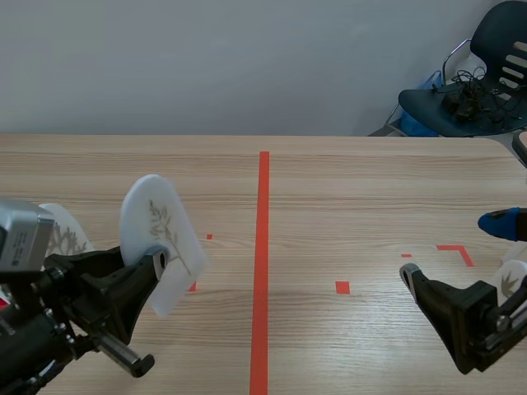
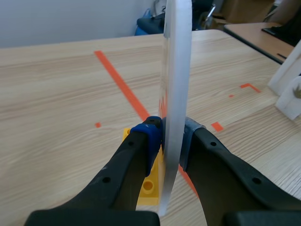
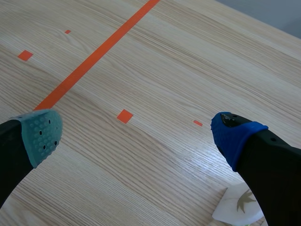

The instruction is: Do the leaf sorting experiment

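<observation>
We face a light wooden table (image 1: 354, 189) with an orange-red tape line (image 1: 262, 247) running down its middle.

Our left gripper (image 1: 156, 262) is closed tight on a white oval card (image 1: 160, 234), which it holds on edge to the left of the line. The card's face carries a printed grey-brown leaf sprig, the only marking we can read on it. In the left wrist view the card (image 2: 176, 70) shows edge-on, pinched between one blue and one grey pad of the gripper (image 2: 171, 141). A yellow piece shows beside the card.

A second leaf card (image 1: 67, 234) peeks out behind the left arm, partly hidden.

Our right gripper (image 3: 141, 132) hovers at the table's right, its fingers spread wide with only bare wood between them. A third leaf card (image 3: 240, 205) lies just beside its blue-padded finger.

Beyond the far right corner stands a dark blue chair (image 1: 494, 49) holding tangled cables (image 1: 465, 95).
</observation>
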